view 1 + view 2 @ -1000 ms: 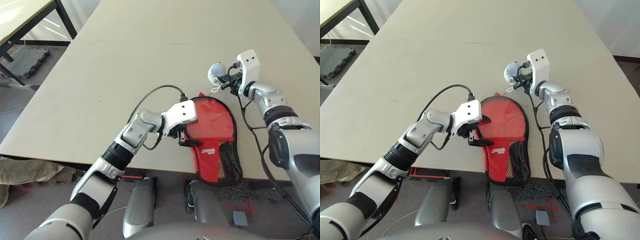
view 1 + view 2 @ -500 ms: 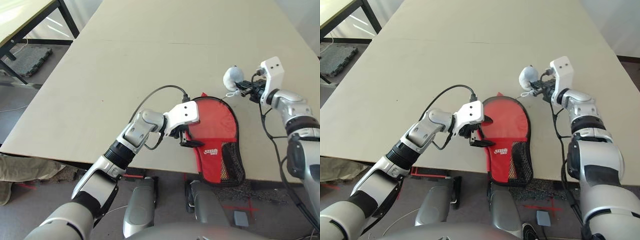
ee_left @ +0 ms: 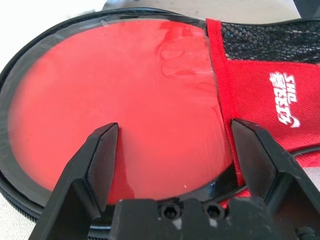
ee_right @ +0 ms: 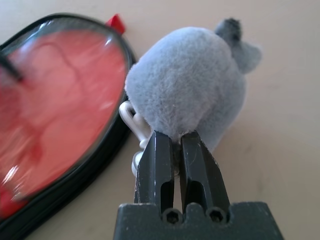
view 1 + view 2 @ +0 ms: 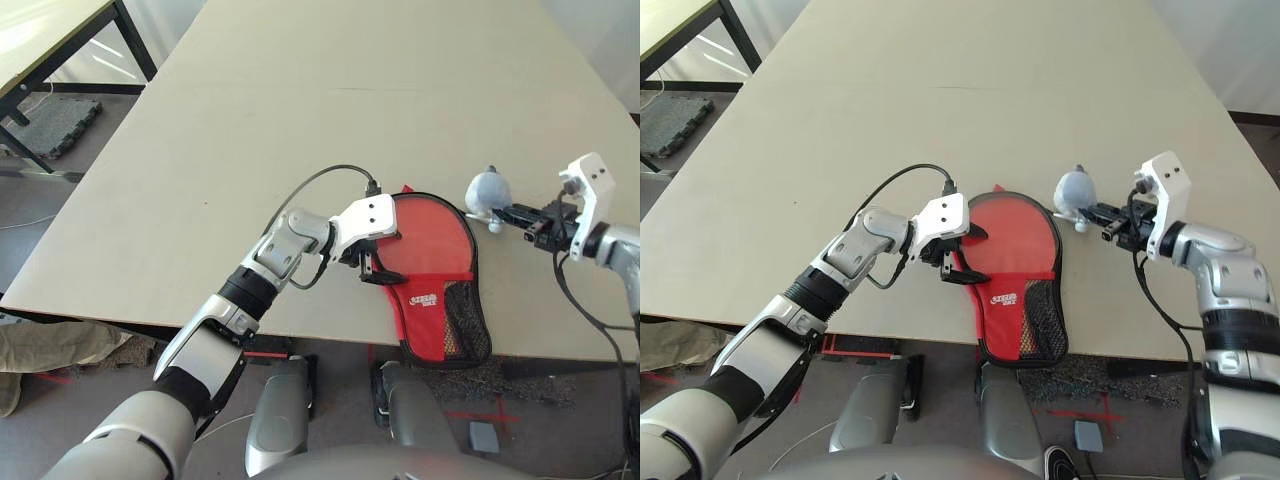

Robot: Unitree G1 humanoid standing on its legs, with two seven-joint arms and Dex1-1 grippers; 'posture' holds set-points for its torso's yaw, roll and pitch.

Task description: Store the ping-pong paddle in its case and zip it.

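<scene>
Red fabric case (image 5: 432, 275) at the table's (image 5: 250, 150) near edge, handle end overhanging, paddle (image 3: 115, 105) lying inside. Left gripper (image 5: 374, 262) spread wide over the case's left side, probably to steady it. Right gripper (image 5: 1110, 215) clenched on the grey plush charm (image 4: 187, 95), presumably to haul the zipper round.

left pincer (image 3: 172, 150): fingers spread wide, angled downward | right pincer (image 4: 176, 150): fingers pressed together, arm out to the side

The red case (image 5: 435, 270) lies flat at the surface's (image 5: 250, 140) near edge, black-trimmed, mesh pocket overhanging. Its grey plush charm (image 5: 489, 188) sits just beside its right rim.
</scene>
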